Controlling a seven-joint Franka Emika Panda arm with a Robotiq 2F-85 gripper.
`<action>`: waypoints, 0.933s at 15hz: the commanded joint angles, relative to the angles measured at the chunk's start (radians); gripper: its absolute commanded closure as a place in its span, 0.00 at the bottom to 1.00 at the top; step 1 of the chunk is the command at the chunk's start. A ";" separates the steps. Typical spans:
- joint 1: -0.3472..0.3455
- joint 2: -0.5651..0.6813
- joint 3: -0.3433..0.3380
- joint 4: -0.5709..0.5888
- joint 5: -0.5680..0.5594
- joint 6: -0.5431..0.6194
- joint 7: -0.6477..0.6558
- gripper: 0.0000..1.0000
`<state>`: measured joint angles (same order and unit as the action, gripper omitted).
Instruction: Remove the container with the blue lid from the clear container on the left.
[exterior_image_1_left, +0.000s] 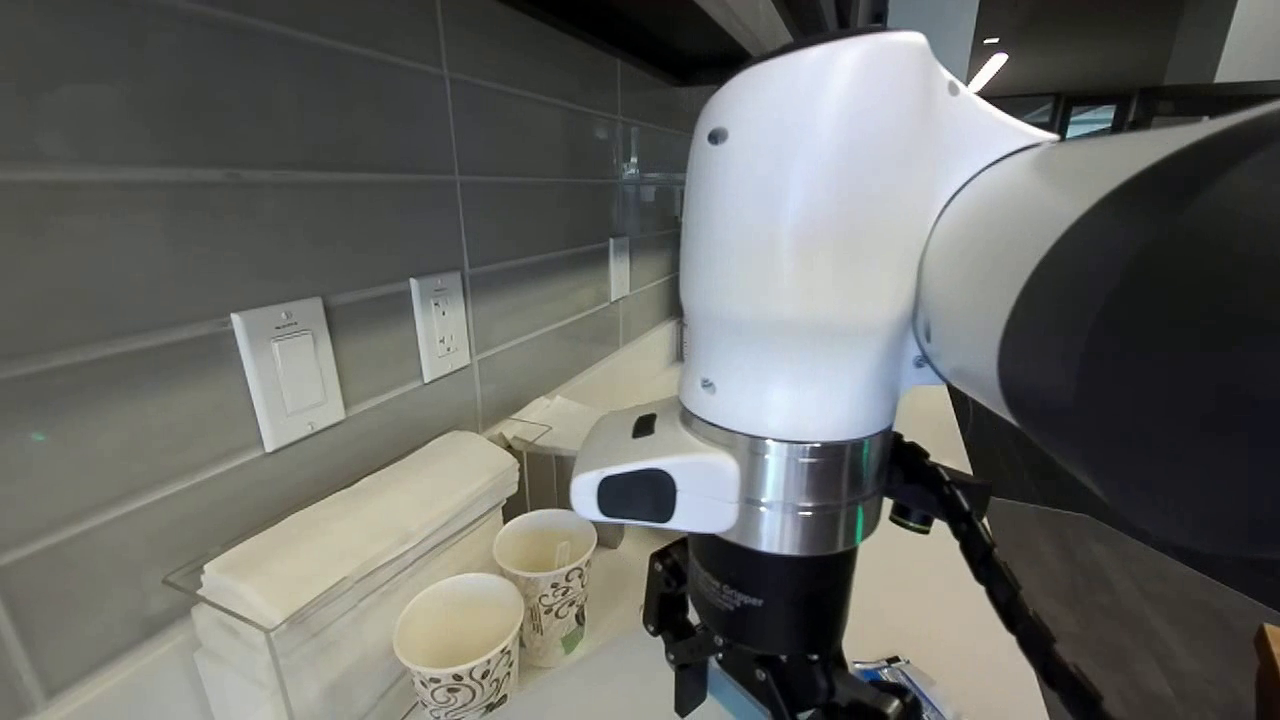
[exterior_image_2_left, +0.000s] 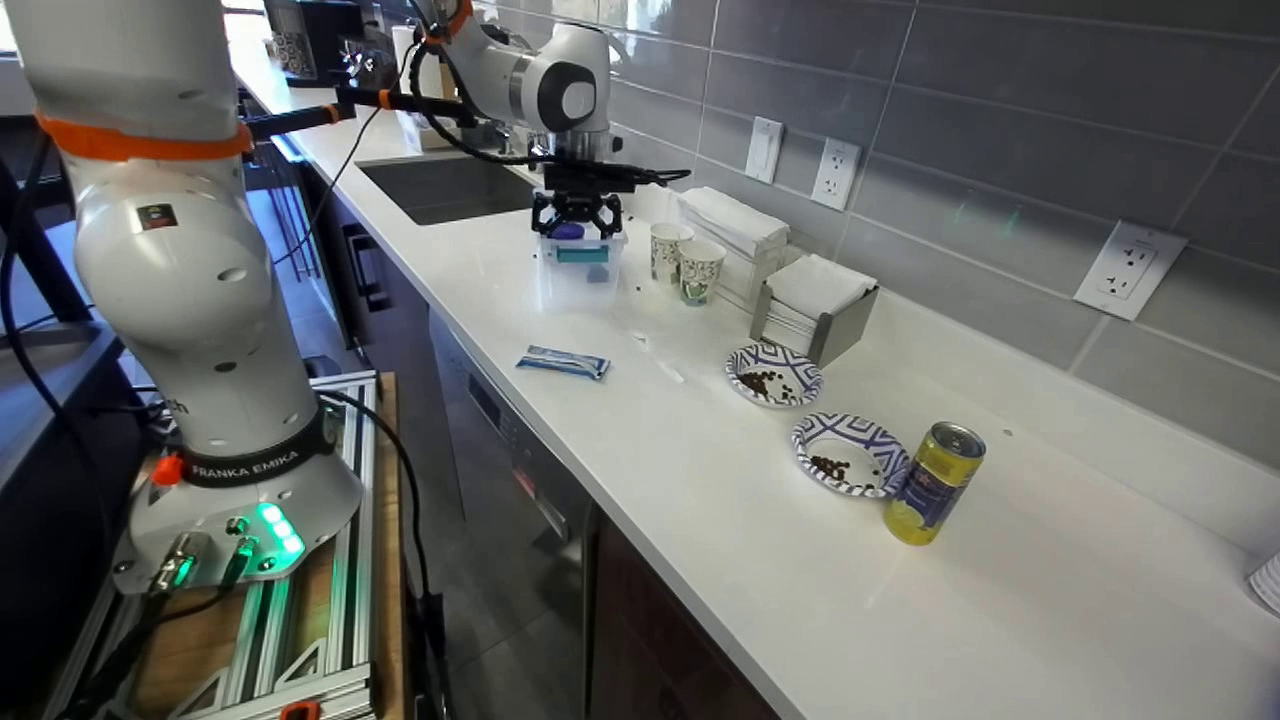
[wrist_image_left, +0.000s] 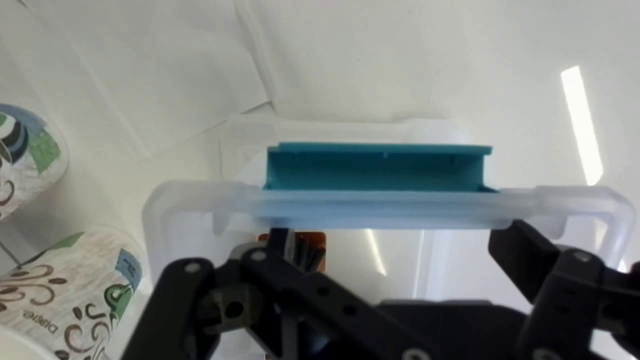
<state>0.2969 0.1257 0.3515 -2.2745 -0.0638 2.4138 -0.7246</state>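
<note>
The clear container (exterior_image_2_left: 560, 283), with a teal clip (exterior_image_2_left: 582, 255), stands on the counter beyond the snack packet in an exterior view. In the wrist view its translucent rim (wrist_image_left: 375, 210) and teal clip (wrist_image_left: 375, 167) cross the middle. My gripper (exterior_image_2_left: 577, 229) points down at its opening; in the wrist view the fingers (wrist_image_left: 397, 240) are wide apart, tips at or just inside the rim. A purple-blue rounded top (exterior_image_2_left: 568, 231), which looks like the blue lid, shows between the fingers. The tub's body is not clearly seen. An orange-brown patch (wrist_image_left: 320, 240) shows beside one finger; I cannot tell what it is.
Two patterned paper cups (exterior_image_2_left: 697, 272) stand close beside the container, with napkin holders (exterior_image_2_left: 815, 305) behind along the tiled wall. A blue snack packet (exterior_image_2_left: 563, 362), patterned bowls (exterior_image_2_left: 850, 455) and a yellow can (exterior_image_2_left: 935, 483) lie farther along. A sink (exterior_image_2_left: 450, 190) is beyond.
</note>
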 joint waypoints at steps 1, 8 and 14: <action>-0.014 -0.089 -0.011 -0.105 -0.012 -0.022 0.007 0.00; -0.027 -0.218 -0.063 -0.250 -0.010 -0.039 0.011 0.00; 0.004 -0.153 -0.081 -0.167 0.196 0.078 -0.076 0.00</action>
<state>0.2764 -0.0623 0.2757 -2.4871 0.0260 2.4398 -0.7495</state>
